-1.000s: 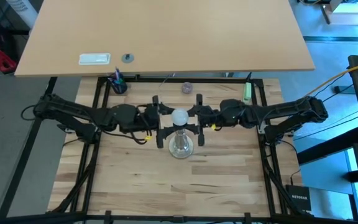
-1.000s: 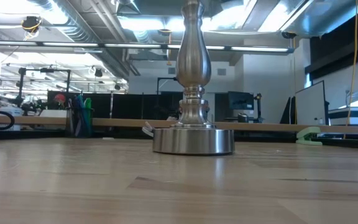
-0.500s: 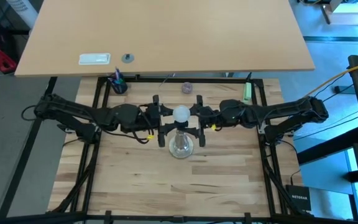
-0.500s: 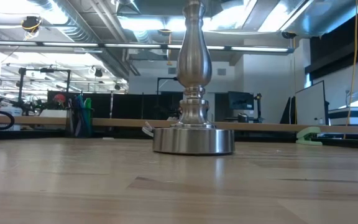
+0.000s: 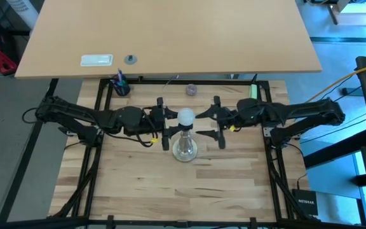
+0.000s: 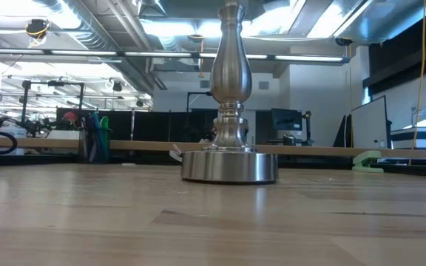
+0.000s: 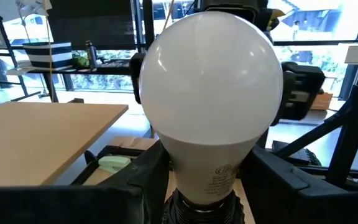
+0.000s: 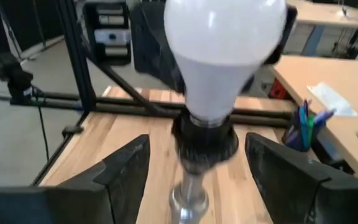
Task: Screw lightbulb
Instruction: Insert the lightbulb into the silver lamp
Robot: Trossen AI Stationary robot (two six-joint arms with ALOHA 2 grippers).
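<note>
The white frosted lightbulb [image 5: 185, 117] stands upright with its screw base in the dark socket [image 8: 205, 140] of the silvery stand [image 5: 183, 150], at the table's middle. The stand's round base [image 6: 230, 166] rests on the wood. My left gripper [image 5: 168, 123] is level at the bulb's left side and has closed in, one finger [image 7: 149, 177] on each side of the bulb's neck [image 7: 209, 171]. My right gripper [image 5: 217, 121] is open and empty, a short way to the bulb's right. The bulb [image 8: 222, 50] stands ahead of its spread fingers. My left gripper comes level from the table's left, and its fingers stand close on either side of the bulb's neck [image 7: 185, 168] just above the socket. I cannot tell whether they touch it.
A cup of pens [image 5: 120, 86], a small greyish knob [image 5: 190, 90] and a green object [image 5: 251, 94] lie along the table's far edge. A black frame [image 5: 100, 146] runs around the table. A second desk [image 5: 170, 32] lies beyond it.
My right gripper has drawn back from the bulb toward the table's right edge, now open wider. The bulb and stand have stayed in place.
</note>
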